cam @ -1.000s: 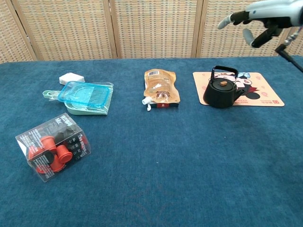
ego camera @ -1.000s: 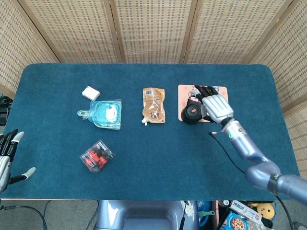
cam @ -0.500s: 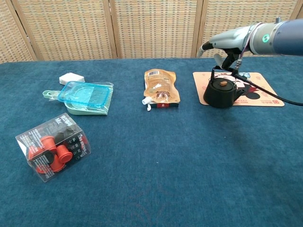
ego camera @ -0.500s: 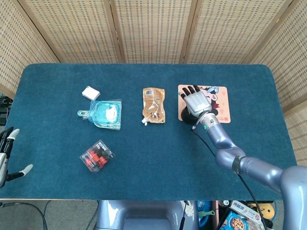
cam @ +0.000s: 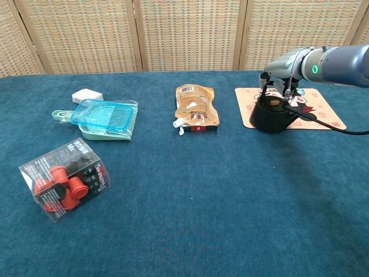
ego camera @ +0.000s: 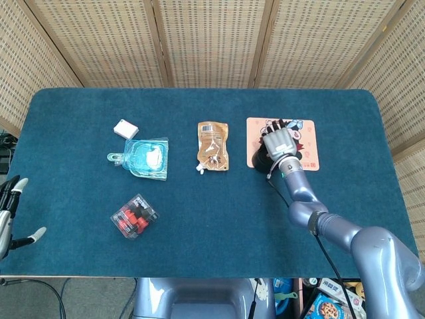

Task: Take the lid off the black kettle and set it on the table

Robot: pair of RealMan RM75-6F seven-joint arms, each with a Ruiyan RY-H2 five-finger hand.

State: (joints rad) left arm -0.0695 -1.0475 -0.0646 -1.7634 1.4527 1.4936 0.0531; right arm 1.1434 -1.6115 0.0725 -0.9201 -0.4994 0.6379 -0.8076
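Note:
The black kettle (cam: 271, 116) stands on the left end of a pink cartoon mat (cam: 323, 115). Its lid sits on it, and the lid's wooden knob (cam: 274, 103) shows bare. My right hand (cam: 281, 86) hangs just over the kettle's top, fingers reaching forward beyond the knob, none visibly closed on it. From the head view the right hand (ego camera: 279, 142) covers most of the kettle (ego camera: 257, 159), with the fingers stretched out over the mat (ego camera: 304, 157). My left hand (ego camera: 6, 214) lies open off the table's near-left edge, holding nothing.
A brown pouch (cam: 197, 108) lies just left of the mat. Further left are a blue plastic tray (cam: 106, 117) and a small white box (cam: 87, 95). A clear box of red and black pieces (cam: 64, 178) sits near the front left. A cable (cam: 337, 131) trails from the right arm.
My right hand came down from high over the mat and now hovers right over the kettle's lid. The kettle, lid and left hand have stayed put.

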